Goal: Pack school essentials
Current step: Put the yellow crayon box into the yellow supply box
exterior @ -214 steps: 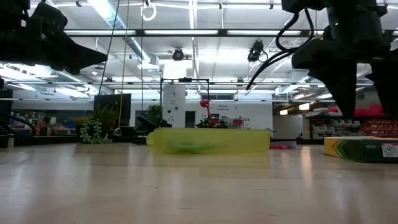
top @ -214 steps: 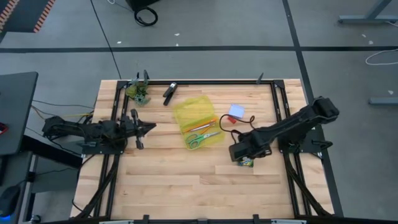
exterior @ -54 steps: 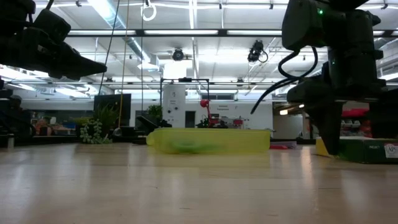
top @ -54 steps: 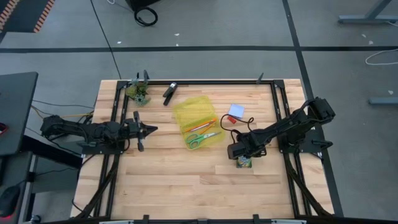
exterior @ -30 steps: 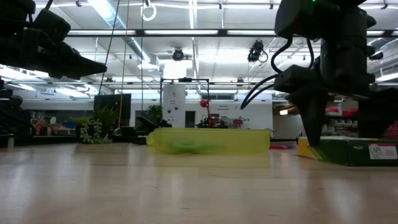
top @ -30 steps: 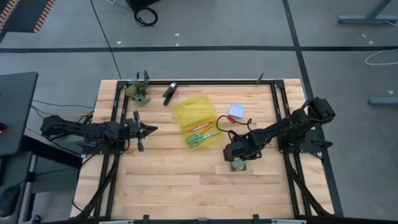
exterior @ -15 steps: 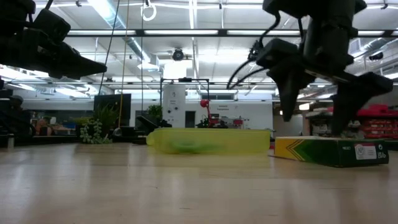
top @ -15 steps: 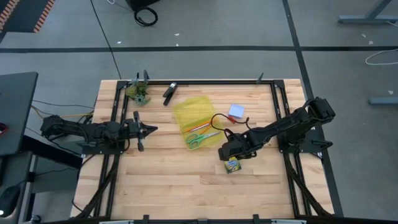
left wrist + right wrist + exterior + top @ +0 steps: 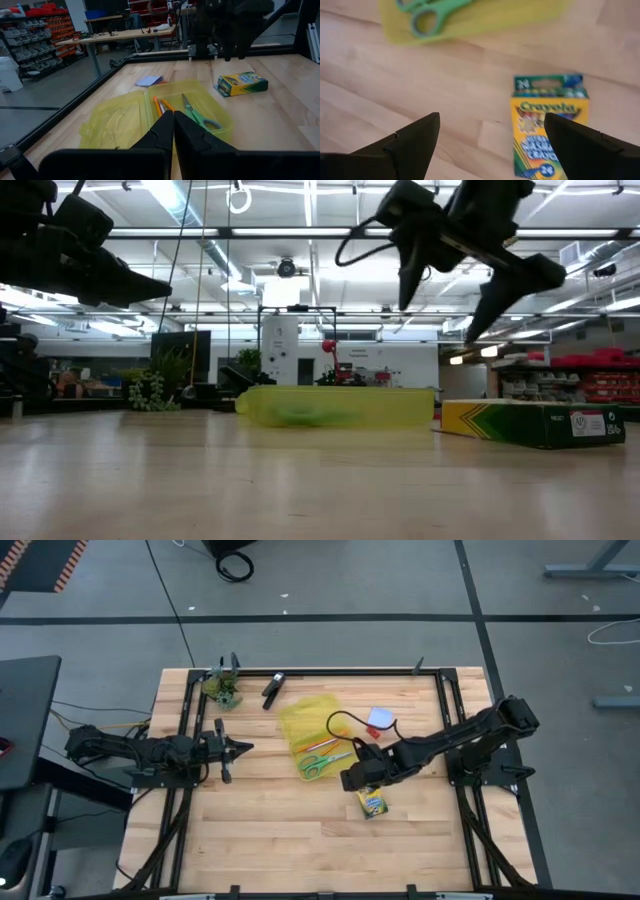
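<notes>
Above the desk (image 9: pixel 280 830), the right pincer (image 9: pixel 352 778) hangs wide open and empty. I think the crayon box (image 9: pixel 372 804) is light and stiff; pinch its long sides.

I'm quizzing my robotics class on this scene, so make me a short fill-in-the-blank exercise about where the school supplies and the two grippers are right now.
1. The crayon box lies flat on the ____, outside the yellow case.
2. The green-handled scissors lie inside the yellow ____.
3. The right gripper hangs above the table with its fingers ____, holding nothing.
4. The left gripper, waiting at the table's left side, has its fingers ____.

Missing words: table; case; open; shut
</notes>
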You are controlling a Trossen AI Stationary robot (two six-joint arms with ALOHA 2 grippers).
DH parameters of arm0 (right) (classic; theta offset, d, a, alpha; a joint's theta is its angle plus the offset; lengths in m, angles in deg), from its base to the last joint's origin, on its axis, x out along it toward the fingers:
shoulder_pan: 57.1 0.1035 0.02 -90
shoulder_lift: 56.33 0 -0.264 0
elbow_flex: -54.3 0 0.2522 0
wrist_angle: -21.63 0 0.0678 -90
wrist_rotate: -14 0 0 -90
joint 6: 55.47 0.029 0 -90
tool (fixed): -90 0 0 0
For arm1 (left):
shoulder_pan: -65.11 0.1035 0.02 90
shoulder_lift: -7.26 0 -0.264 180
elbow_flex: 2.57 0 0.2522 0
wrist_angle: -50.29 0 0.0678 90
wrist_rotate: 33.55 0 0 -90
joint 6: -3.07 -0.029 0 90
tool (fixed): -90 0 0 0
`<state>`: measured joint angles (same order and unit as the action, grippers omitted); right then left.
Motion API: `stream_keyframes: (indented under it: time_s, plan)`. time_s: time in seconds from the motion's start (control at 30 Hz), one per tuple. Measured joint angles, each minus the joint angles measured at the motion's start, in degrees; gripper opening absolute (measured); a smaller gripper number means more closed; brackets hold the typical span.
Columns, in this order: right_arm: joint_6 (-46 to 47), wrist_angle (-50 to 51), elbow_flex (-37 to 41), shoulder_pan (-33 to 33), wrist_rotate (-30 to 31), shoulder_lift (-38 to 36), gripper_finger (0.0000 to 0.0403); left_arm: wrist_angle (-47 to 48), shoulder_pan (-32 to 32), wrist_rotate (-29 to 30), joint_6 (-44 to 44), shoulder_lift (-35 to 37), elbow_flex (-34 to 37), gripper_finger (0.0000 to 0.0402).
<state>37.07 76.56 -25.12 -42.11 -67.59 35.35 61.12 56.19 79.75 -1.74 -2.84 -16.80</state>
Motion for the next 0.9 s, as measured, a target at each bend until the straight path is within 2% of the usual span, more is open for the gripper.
stream_keyframes:
  time_s: [0.27, 0.63, 0.9]
  plan:
    - [-5.7, 0.4, -2.5, -2.8, 1.0, 0.0, 0.0367, 0.0, 0.0, 0.0, 0.0, 0.0, 0.0, 0.0012]
    - [-12.8, 0.4, -2.5, -7.3, 1.5, 0.0, 0.0367, 0.0, 0.0, 0.0, -0.3, 0.0, 0.0, 0.0019]
    - [-13.9, 0.3, -2.5, -7.8, 2.5, 0.0, 0.0367, 0.0, 0.0, 0.0, -0.4, 0.0, 0.0, 0.0012]
